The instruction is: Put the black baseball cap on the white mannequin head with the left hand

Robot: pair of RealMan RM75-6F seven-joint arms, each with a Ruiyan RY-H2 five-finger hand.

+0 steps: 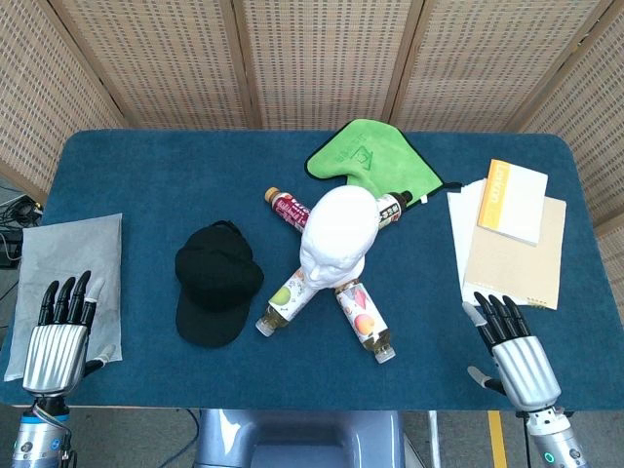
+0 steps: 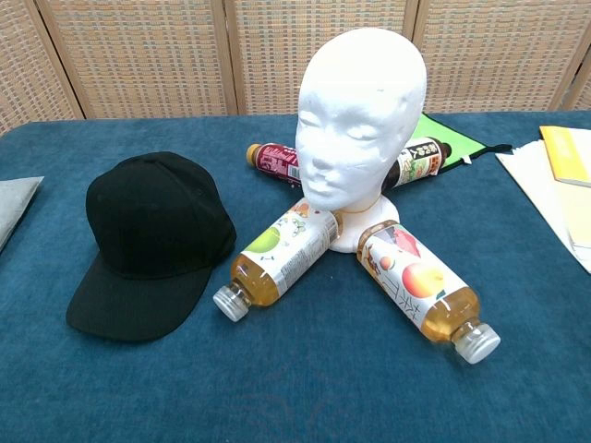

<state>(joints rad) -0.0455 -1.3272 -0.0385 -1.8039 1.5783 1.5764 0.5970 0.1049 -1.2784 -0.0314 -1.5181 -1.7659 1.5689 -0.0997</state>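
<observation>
The black baseball cap [image 1: 214, 283] [image 2: 152, 240] lies flat on the blue table, left of centre, with its brim toward the front edge. The white mannequin head [image 1: 338, 236] [image 2: 362, 125] stands upright at the table's middle, bare, facing the robot. My left hand [image 1: 60, 331] hovers at the front left corner, fingers straight and apart, holding nothing, well left of the cap. At the front right corner my right hand [image 1: 514, 353] is also open with nothing in it. Neither hand shows in the chest view.
Several drink bottles lie around the mannequin's base: two in front [image 2: 277, 258] [image 2: 425, 291], two behind [image 1: 290, 208] [image 1: 393, 208]. A green cloth [image 1: 370, 156] lies behind. A grey cloth [image 1: 68, 273] is at far left, notebooks and paper [image 1: 512, 229] at right.
</observation>
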